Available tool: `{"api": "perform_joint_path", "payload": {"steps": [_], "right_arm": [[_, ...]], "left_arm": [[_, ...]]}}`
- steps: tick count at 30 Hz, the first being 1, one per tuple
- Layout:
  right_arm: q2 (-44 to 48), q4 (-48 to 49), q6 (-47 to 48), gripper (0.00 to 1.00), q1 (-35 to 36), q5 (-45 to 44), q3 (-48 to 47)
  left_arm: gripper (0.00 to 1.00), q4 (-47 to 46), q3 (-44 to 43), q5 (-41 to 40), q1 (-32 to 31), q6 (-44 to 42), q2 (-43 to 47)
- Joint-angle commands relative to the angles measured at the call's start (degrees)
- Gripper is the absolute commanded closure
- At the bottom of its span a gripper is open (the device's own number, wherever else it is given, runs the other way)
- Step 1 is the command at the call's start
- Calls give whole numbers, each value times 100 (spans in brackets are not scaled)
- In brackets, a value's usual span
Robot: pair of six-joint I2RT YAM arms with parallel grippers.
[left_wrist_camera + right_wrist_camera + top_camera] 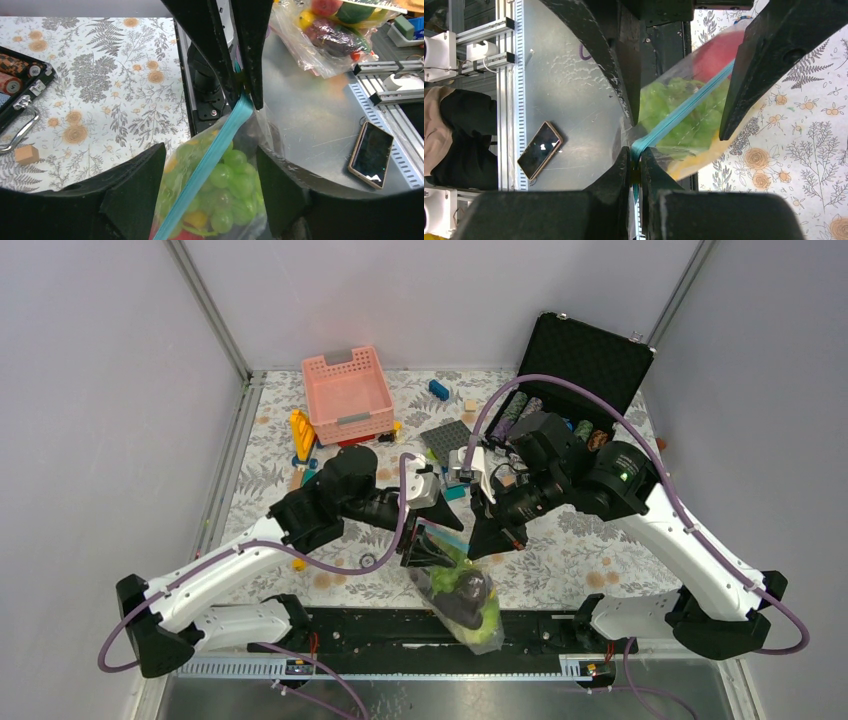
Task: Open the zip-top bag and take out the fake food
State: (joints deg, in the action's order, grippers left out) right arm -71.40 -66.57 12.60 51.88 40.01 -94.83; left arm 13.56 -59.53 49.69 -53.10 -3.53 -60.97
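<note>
The clear zip-top bag (462, 590) hangs between my two grippers over the table's near edge, full of fake food. Green grapes (240, 180), green lettuce (669, 100) and a red piece (719, 52) show through the plastic. Its light-blue zipper strip (215, 150) runs diagonally and looks closed. My right gripper (635, 160) is shut on one end of the zipper strip; it also shows in the left wrist view (243, 90) and the top view (492, 535). My left gripper (210, 165) is open, with a finger on each side of the bag's top; it also shows in the top view (428, 540).
A pink slatted basket (348, 395) stands at the back left and an open black case (585, 365) with poker chips at the back right. Small blocks lie around them. Below the table edge lie a phone (372, 152) and another bag of toy food (335, 25).
</note>
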Motion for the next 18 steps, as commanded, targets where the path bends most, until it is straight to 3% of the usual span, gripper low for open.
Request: {"api": "perform_joint_path", "payload": {"steps": [1, 7, 9, 10, 13, 15, 18], "right_arm": [[142, 356, 7, 100, 51, 174, -124], [627, 961, -283, 99, 49, -348, 333], [842, 1222, -385, 98, 46, -596, 544], [961, 1348, -420, 96, 50, -711, 635], [1359, 1801, -622, 71, 51, -1141, 1006], [1661, 2167, -802, 49, 51, -1409, 1402], [2203, 2864, -1087, 32, 52, -1802, 2118]], "left_arm": [[41, -341, -302, 164, -53, 40, -77], [90, 150, -419, 163, -69, -211, -77], [100, 350, -461, 7, -69, -352, -12], [100, 427, -477, -88, -75, -398, 13], [100, 659, -523, -302, -69, -501, 66], [100, 725, -540, -437, -72, -462, 96], [100, 671, -476, -744, -72, -264, 188]]}}
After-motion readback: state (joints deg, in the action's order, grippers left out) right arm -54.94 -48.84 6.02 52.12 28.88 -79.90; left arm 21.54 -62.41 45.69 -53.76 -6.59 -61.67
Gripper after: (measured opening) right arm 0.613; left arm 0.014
